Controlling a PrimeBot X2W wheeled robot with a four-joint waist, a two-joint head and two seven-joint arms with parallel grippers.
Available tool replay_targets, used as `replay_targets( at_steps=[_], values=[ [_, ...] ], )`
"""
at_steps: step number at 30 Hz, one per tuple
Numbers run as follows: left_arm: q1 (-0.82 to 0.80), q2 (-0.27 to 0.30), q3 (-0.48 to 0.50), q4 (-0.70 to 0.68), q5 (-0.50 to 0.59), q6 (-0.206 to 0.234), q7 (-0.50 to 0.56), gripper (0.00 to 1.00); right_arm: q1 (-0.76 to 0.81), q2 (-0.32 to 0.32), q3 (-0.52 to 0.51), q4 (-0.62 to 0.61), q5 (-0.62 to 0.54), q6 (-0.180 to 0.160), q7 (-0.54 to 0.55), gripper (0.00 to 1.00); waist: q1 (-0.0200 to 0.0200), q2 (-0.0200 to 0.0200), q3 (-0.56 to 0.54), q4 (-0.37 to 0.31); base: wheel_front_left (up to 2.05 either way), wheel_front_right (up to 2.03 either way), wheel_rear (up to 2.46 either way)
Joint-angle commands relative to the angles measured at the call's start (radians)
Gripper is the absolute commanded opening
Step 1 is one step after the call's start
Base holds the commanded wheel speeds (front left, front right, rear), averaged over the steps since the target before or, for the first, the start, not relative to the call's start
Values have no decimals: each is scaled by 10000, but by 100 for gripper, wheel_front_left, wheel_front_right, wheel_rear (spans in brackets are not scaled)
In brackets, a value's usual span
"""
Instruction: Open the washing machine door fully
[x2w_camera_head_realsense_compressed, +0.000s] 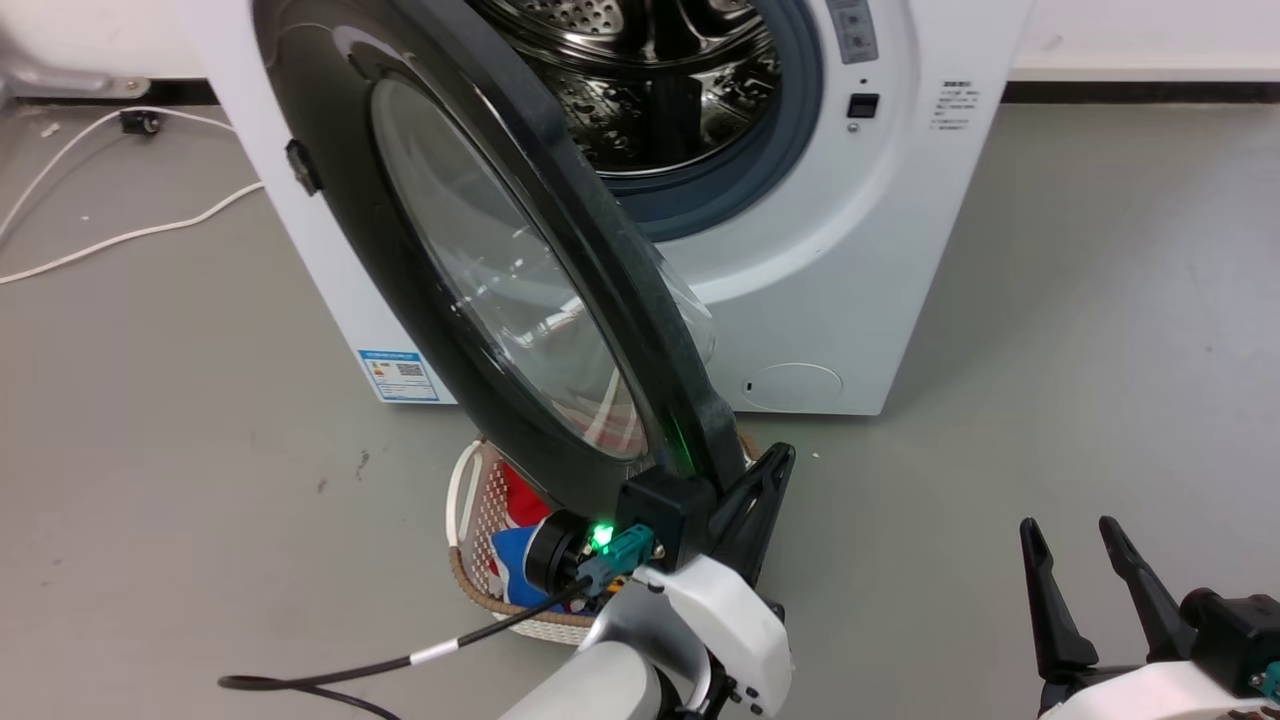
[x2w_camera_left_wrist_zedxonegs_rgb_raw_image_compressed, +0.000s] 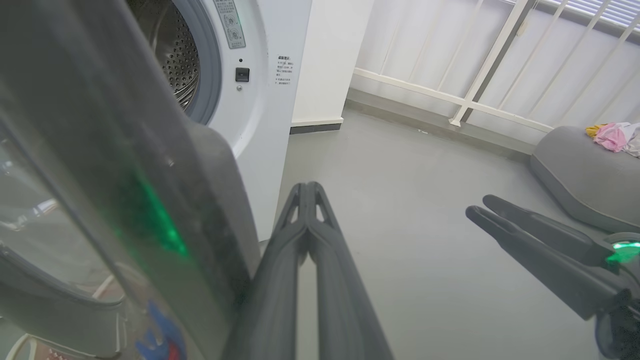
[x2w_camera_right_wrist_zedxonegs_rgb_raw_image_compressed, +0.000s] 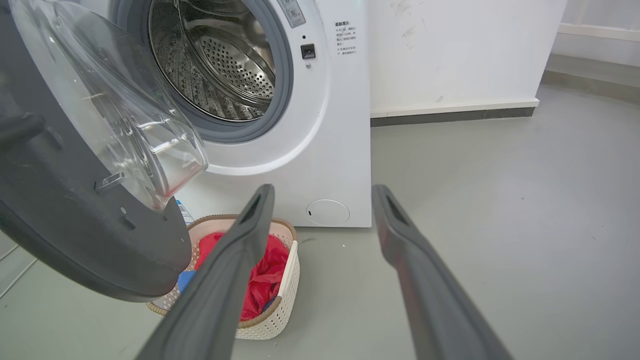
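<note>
The washing machine door (x2w_camera_head_realsense_compressed: 330, 180), a glossy black ring round a bulging clear glass bowl (x2w_camera_head_realsense_compressed: 500, 270), stands swung well out from the white machine (x2w_camera_head_realsense_compressed: 860, 250). The steel drum mouth (x2w_camera_head_realsense_compressed: 660, 80) is uncovered. My left gripper (x2w_camera_head_realsense_compressed: 775, 465) is shut with nothing between its fingers. It rests close against the door's lowest rim, on the side facing the machine. From the left wrist, the door's edge (x2w_camera_left_wrist_zedxonegs_rgb_raw_image_compressed: 150, 200) rises just left of the closed left gripper (x2w_camera_left_wrist_zedxonegs_rgb_raw_image_compressed: 307, 192). My right gripper (x2w_camera_head_realsense_compressed: 1070, 530) hangs open at the lower right, apart from the door (x2w_camera_right_wrist_zedxonegs_rgb_raw_image_compressed: 60, 225).
A woven laundry basket (x2w_camera_head_realsense_compressed: 480, 500) with red and blue clothes sits on the floor under the door, also seen from the right wrist (x2w_camera_right_wrist_zedxonegs_rgb_raw_image_compressed: 285, 280). A white cable (x2w_camera_head_realsense_compressed: 120, 235) trails across the floor at left. A grey cushion (x2w_camera_left_wrist_zedxonegs_rgb_raw_image_compressed: 580, 175) lies by a railing at right.
</note>
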Motion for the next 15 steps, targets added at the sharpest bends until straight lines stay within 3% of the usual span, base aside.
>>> replay_targets(
  at_steps=[1,15],
  values=[
    [258,556,346,160,-66,339,-48,0,39,33,0,-51,19,1,36,100,0,0,-57,242,0,0,0],
    [1338,1539,168,-1314,230,670,-195,0,240,38,-47,-32,6,1,201,100,0,0,-476,1651,0,0,0]
  ],
)
